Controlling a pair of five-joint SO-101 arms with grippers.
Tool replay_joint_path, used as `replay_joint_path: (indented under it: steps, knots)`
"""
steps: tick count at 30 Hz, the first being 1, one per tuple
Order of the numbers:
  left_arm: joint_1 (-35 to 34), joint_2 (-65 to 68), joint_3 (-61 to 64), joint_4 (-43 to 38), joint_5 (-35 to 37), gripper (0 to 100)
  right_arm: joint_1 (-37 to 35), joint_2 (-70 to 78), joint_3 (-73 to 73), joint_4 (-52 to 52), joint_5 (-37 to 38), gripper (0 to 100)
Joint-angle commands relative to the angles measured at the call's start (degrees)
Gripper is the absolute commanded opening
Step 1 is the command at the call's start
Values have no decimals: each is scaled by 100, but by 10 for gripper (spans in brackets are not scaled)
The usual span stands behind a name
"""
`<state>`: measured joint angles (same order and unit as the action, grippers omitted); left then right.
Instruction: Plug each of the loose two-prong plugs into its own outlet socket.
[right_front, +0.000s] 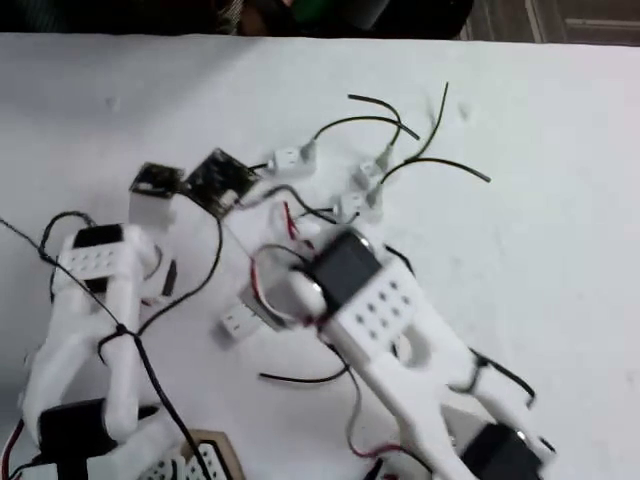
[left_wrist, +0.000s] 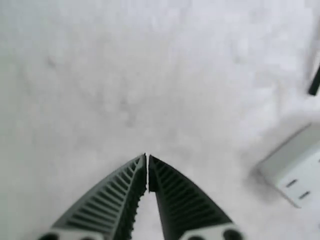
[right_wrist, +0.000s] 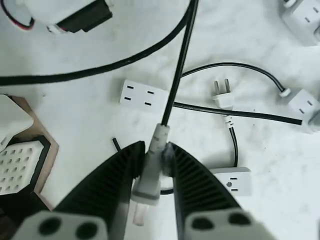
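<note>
In the right wrist view my right gripper (right_wrist: 152, 147) is shut on a white two-prong plug (right_wrist: 149, 172), whose black cable (right_wrist: 181, 55) runs away from the fingers. Beyond it lie a white double outlet block (right_wrist: 145, 95), a loose white plug (right_wrist: 222, 97) and another outlet (right_wrist: 232, 180). Two more outlets (right_wrist: 302, 102) (right_wrist: 305, 15) sit farther off. My left gripper (left_wrist: 148, 157) is shut on nothing above bare table, with an outlet (left_wrist: 295, 170) beside it. From above, outlets (right_front: 288, 158) (right_front: 350, 205) (right_front: 240, 320) lie around the right arm (right_front: 345, 270).
Black cables (right_front: 400, 125) trail across the white table (right_front: 540, 200) behind the outlets. A perforated white board on a wooden plate (right_wrist: 20, 160) lies near the arm bases (right_front: 205, 460). Red and black servo leads (right_front: 290, 225) loop around both arms.
</note>
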<state>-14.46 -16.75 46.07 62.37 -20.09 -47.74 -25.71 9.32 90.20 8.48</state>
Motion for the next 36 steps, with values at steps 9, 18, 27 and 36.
replay_joint_path:
  steps: [9,18,27,36]
  knots:
    - [919,-92,-1143,835,413,22,119,-2018,1178,-532,-53,17]
    - [980,-101,-1108,862,413,22,989,-3451,1178,-549,-44,17]
    - [998,-2000,-475,853,422,22,1666,-3996,1301,-532,-281,17]
    - [989,-5191,369,545,422,22,1191,-4048,2409,-1420,-703,17]
